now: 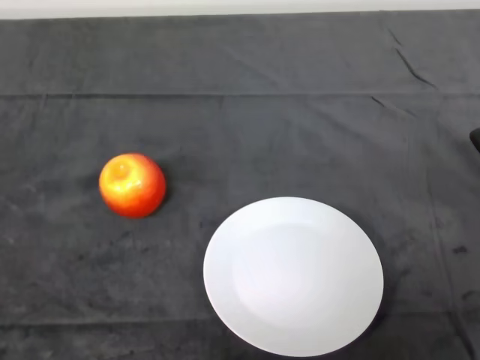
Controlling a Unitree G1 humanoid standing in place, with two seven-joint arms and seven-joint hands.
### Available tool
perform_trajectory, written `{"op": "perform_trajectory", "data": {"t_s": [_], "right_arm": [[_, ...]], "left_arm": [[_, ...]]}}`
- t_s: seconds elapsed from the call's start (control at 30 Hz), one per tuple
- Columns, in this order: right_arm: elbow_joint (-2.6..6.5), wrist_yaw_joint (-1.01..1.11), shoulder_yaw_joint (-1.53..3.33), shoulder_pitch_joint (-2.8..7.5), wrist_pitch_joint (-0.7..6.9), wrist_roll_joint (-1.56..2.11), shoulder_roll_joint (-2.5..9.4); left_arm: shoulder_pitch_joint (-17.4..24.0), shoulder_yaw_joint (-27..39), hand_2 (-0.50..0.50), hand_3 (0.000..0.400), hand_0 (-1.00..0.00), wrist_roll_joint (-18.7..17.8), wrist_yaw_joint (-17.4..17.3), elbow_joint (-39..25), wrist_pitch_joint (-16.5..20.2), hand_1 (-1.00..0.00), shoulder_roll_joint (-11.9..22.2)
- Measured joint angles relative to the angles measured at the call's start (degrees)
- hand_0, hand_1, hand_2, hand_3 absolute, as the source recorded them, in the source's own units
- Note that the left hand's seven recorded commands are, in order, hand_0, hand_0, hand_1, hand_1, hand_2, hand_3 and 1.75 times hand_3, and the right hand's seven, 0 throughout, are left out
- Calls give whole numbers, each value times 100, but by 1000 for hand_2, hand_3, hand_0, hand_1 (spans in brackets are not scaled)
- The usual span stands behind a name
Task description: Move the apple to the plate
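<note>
A red and yellow apple sits on the dark cloth at the left of the head view. A white round plate lies on the cloth to the right of the apple and nearer to me, with nothing on it. A gap of cloth separates the apple from the plate's rim.
The dark cloth covers the whole table, with a few creases at the far right. The table's far edge runs along the top of the view. A small dark object shows at the right edge.
</note>
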Motion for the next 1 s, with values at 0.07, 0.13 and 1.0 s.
{"op": "perform_trajectory", "data": {"t_s": [0.07,0.13,1.0], "right_arm": [[0,0,0,0,0,0,0],[0,0,0,0,0,0,0],[0,0,0,0,0,0,0]], "left_arm": [[2,-52,0,0,0,0,11,-124,78,0,0],[24,-144,0,0,0,2,17,-285,188,0,-4],[263,-860,0,0,0,253,225,-2483,1585,0,-326]]}}
